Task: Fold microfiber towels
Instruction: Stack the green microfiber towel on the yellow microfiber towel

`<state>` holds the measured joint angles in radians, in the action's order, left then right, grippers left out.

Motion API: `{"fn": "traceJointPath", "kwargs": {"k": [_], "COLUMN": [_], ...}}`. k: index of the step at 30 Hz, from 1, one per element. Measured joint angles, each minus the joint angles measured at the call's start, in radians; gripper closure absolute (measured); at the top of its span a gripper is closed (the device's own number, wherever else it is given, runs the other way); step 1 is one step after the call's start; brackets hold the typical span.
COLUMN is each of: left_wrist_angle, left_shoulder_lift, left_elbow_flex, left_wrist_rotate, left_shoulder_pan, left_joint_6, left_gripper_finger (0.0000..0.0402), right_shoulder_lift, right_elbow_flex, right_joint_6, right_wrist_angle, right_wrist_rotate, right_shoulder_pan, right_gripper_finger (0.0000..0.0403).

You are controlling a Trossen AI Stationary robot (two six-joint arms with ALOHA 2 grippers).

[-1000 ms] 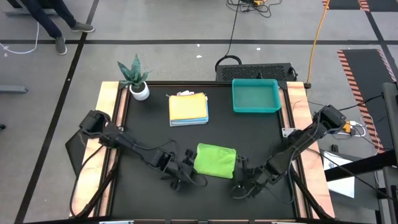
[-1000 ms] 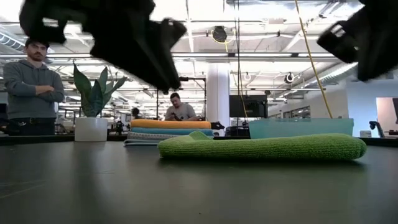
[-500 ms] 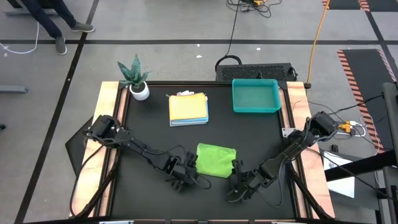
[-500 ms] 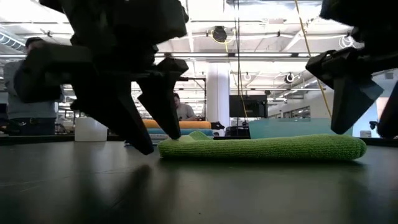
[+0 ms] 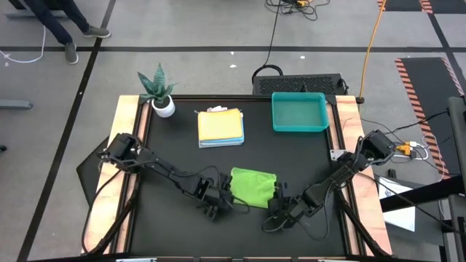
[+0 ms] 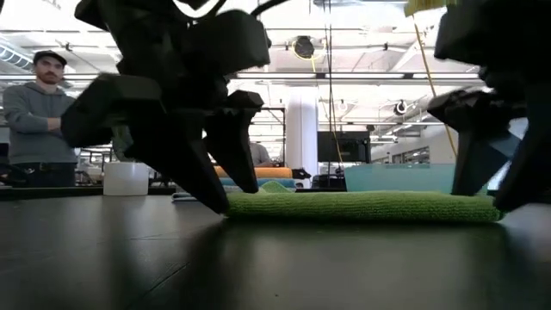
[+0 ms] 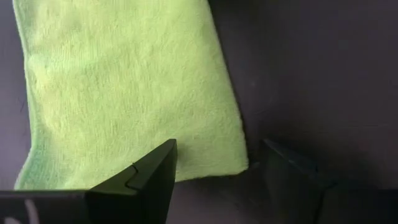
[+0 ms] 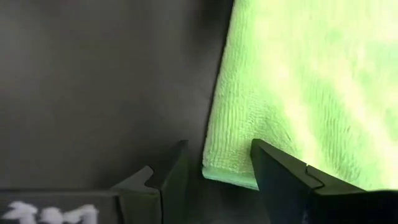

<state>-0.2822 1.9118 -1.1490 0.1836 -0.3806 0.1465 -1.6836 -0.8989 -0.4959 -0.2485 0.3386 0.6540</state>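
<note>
A folded lime green towel [image 5: 253, 185] lies flat on the black table near its front edge. My left gripper [image 5: 220, 202] is low at the towel's near left corner [image 7: 231, 163] and open, one finger above the cloth and the other above bare table. My right gripper [image 5: 275, 211] is low at the near right corner [image 8: 217, 168], also open, and that corner shows between its fingers. The low view shows both grippers [image 6: 234, 200] [image 6: 491, 198] down at the two ends of the towel [image 6: 362, 205]. My left gripper slants down from the near left, astride the towel's near left corner [image 7: 231, 163]. Whether a fingertip [image 7: 163, 163] touches the cloth I cannot tell. My right gripper slants down from the near right, astride the near right corner [image 8: 217, 168]. Whether it touches I cannot tell.
A stack of folded towels [image 5: 220, 127], yellow on top, lies at the far middle of the table. A teal tray [image 5: 299, 111] stands at the far right and a potted plant [image 5: 158, 91] at the far left. A person [image 6: 39, 120] stands beyond the table.
Both grippers have come down toward the table at the green towel's near corners. My left gripper has opened, going from a single point to two spread fingers in the low view. The towel has stayed where it lay.
</note>
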Motion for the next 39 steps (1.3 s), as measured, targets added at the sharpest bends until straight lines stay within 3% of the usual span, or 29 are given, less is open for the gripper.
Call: {"fn": "traceJointPath", "kwargs": {"k": [5, 16, 21, 27, 32, 39], "left_wrist_angle": [0.015, 0.129, 0.131, 0.133, 0.146, 0.11], "left_shoulder_lift": [-0.001, -0.002, -0.001, -0.001, -0.005, -0.117], "left_elbow_flex": [0.031, 0.076, 0.076, 0.077, 0.077, 0.077], "left_wrist_rotate": [-0.028, -0.054, -0.057, -0.055, -0.093, -0.137], "left_shoulder_pan": [0.013, 0.009, 0.009, 0.001, -0.008, -0.003], "left_joint_6": [-0.025, -0.091, -0.108, -0.112, -0.14, -0.247], "left_gripper_finger": [0.0186, 0.0288, 0.0311, 0.0387, 0.0394, 0.0398], "right_shoulder_lift": [0.0, 0.003, 0.003, 0.003, 0.028, 0.201], "right_elbow_flex": [0.051, 0.096, 0.097, 0.098, 0.099, 0.102], "right_joint_6": [-0.042, -0.096, -0.098, -0.104, -0.147, -0.175], "right_wrist_angle": [0.049, 0.114, 0.11, 0.118, 0.115, 0.094], "right_wrist_rotate": [-0.006, -0.019, -0.022, -0.048, -0.109, -0.192], "right_shoulder_pan": [0.0, -0.002, -0.018, -0.021, -0.022, -0.069], "right_gripper_finger": [0.0236, 0.0241, 0.0284, 0.039, 0.0398, 0.0401]}}
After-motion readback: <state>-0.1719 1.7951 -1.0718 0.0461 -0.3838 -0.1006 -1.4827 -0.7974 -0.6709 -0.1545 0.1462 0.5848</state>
